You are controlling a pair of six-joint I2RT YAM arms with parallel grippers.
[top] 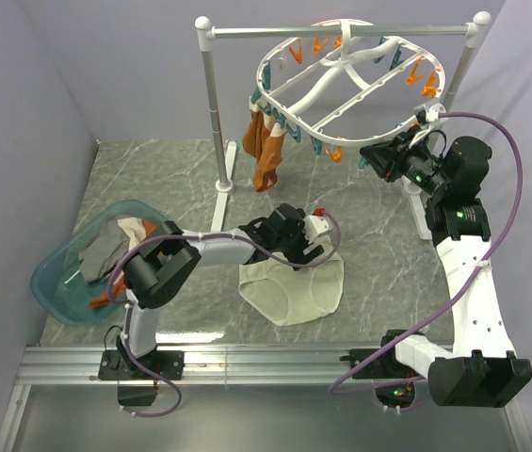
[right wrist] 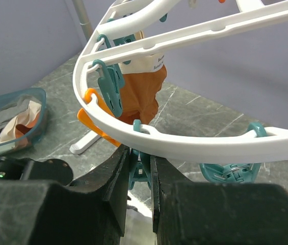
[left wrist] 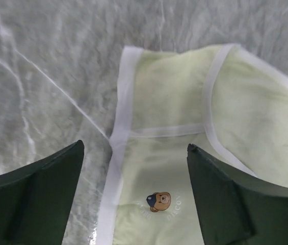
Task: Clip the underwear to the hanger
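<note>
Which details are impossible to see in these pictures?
- Left wrist view: the underwear is cut off by the bottom edge; the lettering by its bear print is too small to read.
- Right wrist view: the teal clip is mostly hidden by the fingers of the right gripper and the hanger rim.
- Top view: the basket's contents are too small.

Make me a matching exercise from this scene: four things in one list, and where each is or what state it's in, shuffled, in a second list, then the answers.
Things
1. underwear
2. orange-brown garment
3. left pincer
4. right pincer

Places or states
A. closed on a teal clip just under the rim of the hanger
B. lying spread on the table
C. open, over the underwear
D. hanging from the hanger's rim

Pairs: 1-B, 2-D, 3-C, 4-A
</note>
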